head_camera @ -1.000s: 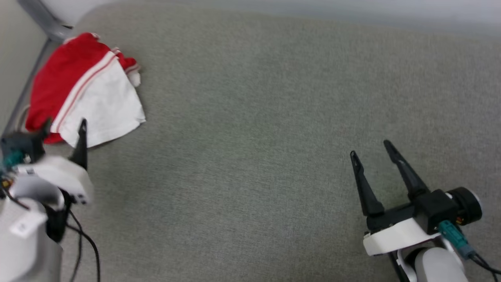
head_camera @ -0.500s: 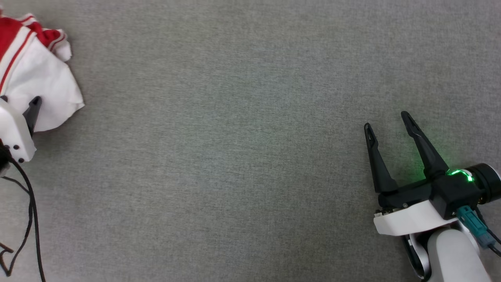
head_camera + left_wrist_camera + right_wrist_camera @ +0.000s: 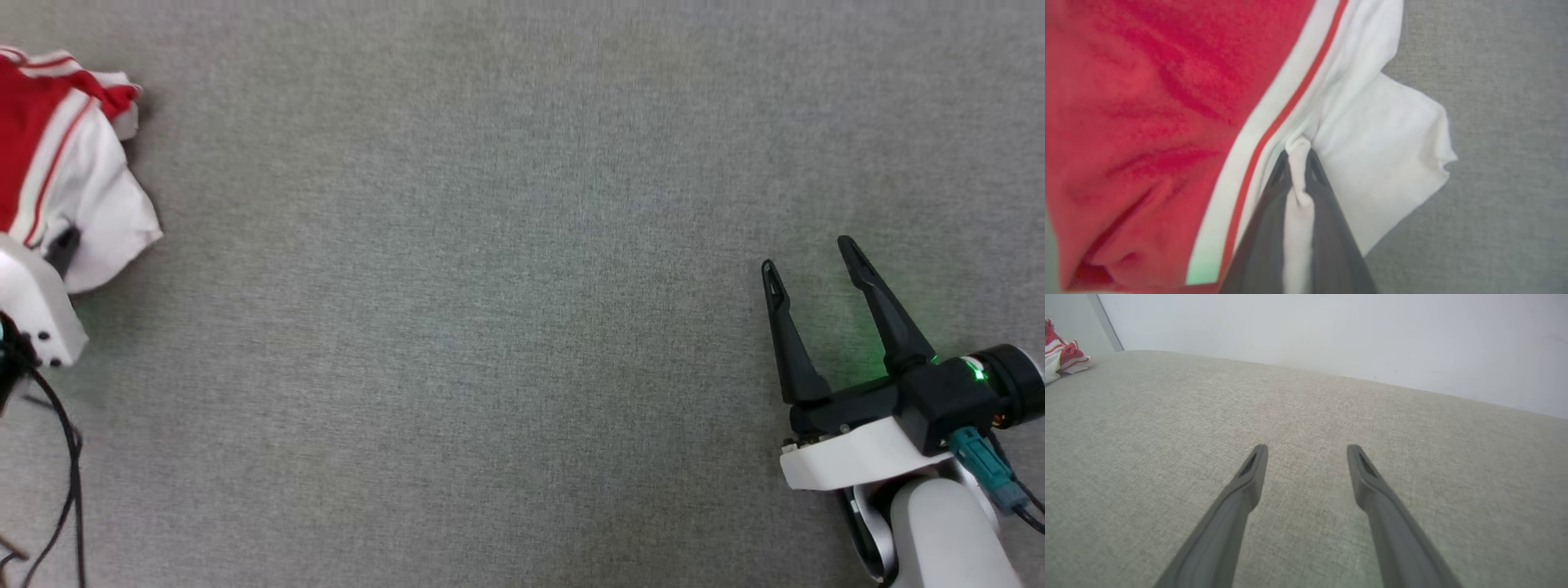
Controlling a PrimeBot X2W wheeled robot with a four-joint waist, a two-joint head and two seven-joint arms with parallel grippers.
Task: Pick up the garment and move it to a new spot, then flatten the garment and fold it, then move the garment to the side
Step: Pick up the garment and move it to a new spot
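Observation:
The garment (image 3: 57,163), a red jersey with a white sleeve and red-and-white striped trim, lies bunched at the far left of the grey surface in the head view. In the left wrist view my left gripper (image 3: 1297,153) is shut on a fold of the garment's (image 3: 1372,134) white sleeve, close to the striped seam. One dark finger (image 3: 64,243) of that gripper pokes out at the sleeve in the head view. My right gripper (image 3: 808,257) rests open at the lower right, far from the cloth. The right wrist view shows its fingers (image 3: 1306,451) spread over bare fabric, with the garment (image 3: 1061,357) small at the far left.
A grey woven surface (image 3: 490,286) spreads across the whole head view. A pale wall (image 3: 1331,330) rises behind its far edge in the right wrist view. Black cables (image 3: 69,457) hang from my left arm at the lower left.
The head camera has swung right and down, pushing the garment toward the left edge. My left gripper has closed on the white sleeve, and the cloth has bunched and shifted slightly. The right gripper stays open.

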